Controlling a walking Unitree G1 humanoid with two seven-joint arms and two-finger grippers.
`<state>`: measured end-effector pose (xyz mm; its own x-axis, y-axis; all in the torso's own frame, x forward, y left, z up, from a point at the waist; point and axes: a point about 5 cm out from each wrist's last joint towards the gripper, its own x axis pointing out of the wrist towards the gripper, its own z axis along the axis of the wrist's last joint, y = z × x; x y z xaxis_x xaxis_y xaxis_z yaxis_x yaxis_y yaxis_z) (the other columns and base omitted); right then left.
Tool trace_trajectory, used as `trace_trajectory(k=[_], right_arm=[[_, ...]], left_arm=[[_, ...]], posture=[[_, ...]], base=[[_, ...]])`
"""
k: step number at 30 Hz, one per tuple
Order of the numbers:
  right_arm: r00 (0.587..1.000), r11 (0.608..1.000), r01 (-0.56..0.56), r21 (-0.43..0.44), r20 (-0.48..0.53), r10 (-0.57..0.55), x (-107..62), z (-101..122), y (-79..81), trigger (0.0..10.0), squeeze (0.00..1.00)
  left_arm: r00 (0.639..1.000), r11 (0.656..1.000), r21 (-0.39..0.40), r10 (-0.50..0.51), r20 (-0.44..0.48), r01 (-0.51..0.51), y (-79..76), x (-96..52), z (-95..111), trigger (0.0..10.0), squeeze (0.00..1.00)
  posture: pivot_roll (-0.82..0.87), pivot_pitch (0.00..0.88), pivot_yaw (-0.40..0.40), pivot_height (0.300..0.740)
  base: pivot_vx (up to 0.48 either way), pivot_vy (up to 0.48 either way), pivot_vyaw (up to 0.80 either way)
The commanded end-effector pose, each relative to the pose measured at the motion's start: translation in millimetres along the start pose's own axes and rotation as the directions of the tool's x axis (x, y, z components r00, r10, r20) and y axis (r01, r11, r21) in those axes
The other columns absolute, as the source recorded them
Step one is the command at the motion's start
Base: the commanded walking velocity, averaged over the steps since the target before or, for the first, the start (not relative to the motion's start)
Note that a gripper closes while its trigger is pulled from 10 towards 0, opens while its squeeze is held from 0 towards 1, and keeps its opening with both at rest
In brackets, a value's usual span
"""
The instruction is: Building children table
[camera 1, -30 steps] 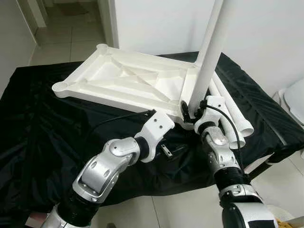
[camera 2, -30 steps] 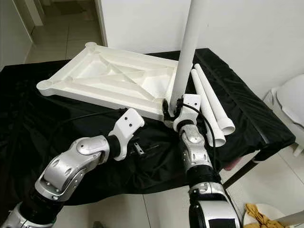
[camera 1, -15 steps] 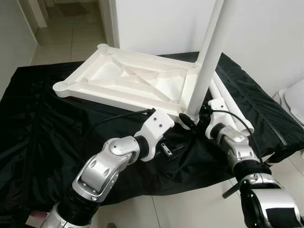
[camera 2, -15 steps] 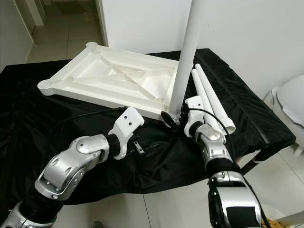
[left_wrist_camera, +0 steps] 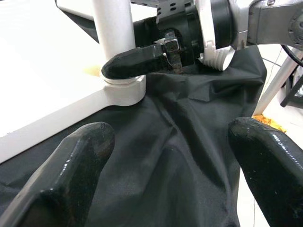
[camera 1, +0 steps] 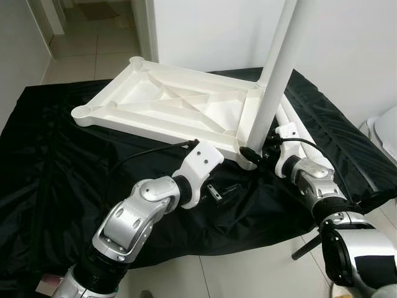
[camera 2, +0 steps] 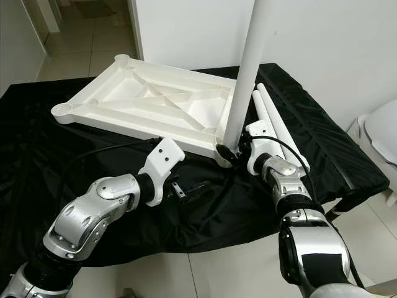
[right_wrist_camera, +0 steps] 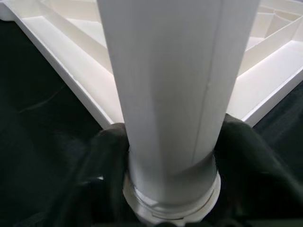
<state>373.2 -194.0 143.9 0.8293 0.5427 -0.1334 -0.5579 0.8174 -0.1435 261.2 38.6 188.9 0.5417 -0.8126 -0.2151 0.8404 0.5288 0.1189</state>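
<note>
The white table top (camera 1: 167, 105) lies upside down on a table draped in black cloth (camera 1: 56, 155). A white leg (camera 1: 273, 81) stands upright in its near right corner socket (left_wrist_camera: 124, 90). My right gripper (camera 1: 253, 155) is shut on the leg's base, and its black fingers (right_wrist_camera: 106, 156) press both sides of the leg (right_wrist_camera: 175, 85). My left gripper (left_wrist_camera: 170, 156) is open just above the cloth, a short way in front of that corner, with nothing between its fingers (left_wrist_camera: 71, 161). Two loose white legs (camera 2: 273, 121) lie to the right of the table top.
The cloth-covered table's front edge (camera 1: 248, 239) runs just under my arms, with tiled floor below. A white rounded object (camera 1: 386, 133) stands at the far right. A white wall is behind, and a doorway (camera 1: 93, 31) opens at the back left. A yellow rag (left_wrist_camera: 270, 124) lies on the floor.
My right forearm has swung out to the right around the leg, still gripping its base. The leg stays in the socket. The left arm has hardly moved.
</note>
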Motion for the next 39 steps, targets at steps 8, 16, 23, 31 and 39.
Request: trace_trajectory(k=[8,16,23,31,39], right_arm=[[0.999,0.999,-0.02,0.045,-0.035,0.022,-2.1,-11,3.1,0.0,0.0],[0.993,0.99,0.114,0.083,-0.017,-0.113,-1.2,-15,2.7,0.0,0.0],[0.981,0.974,0.189,0.122,0.021,-0.193,4.6,-13,9.0,0.0,0.0],[0.905,0.872,0.41,0.268,0.003,-0.426,16.2,-19,31.7,0.0,0.0],[0.829,0.793,0.538,0.284,-0.009,-0.559,17.3,-18,41.5,0.0,0.0]], left_arm=[[1.0,1.0,0.002,0.012,0.0,-0.012,0.6,-0.9,2,10.0,0.0],[1.0,1.0,-0.002,0.008,-0.001,-0.008,0.1,-0.9,2,10.0,0.0],[1.0,1.0,-0.004,0.006,-0.002,-0.006,-0.6,-0.4,1,10.0,0.0],[1.0,1.0,-0.002,-0.013,0.003,0.013,-2.1,2.6,2,10.0,0.0],[1.0,1.0,-0.003,-0.019,0.001,0.019,-2.3,2.7,2,10.0,0.0]], posture=[[-0.06,0.044,0.011,0.74],[-0.06,0.047,0.008,0.74],[-0.07,0.048,0.015,0.74],[-0.09,0.048,0.024,0.74],[-0.09,0.046,0.026,0.74]], base=[[0.0,0.0,0.0],[0.0,0.0,0.0],[0.0,0.0,0.0],[0.0,0.0,0.0],[0.0,0.0,0.0]])
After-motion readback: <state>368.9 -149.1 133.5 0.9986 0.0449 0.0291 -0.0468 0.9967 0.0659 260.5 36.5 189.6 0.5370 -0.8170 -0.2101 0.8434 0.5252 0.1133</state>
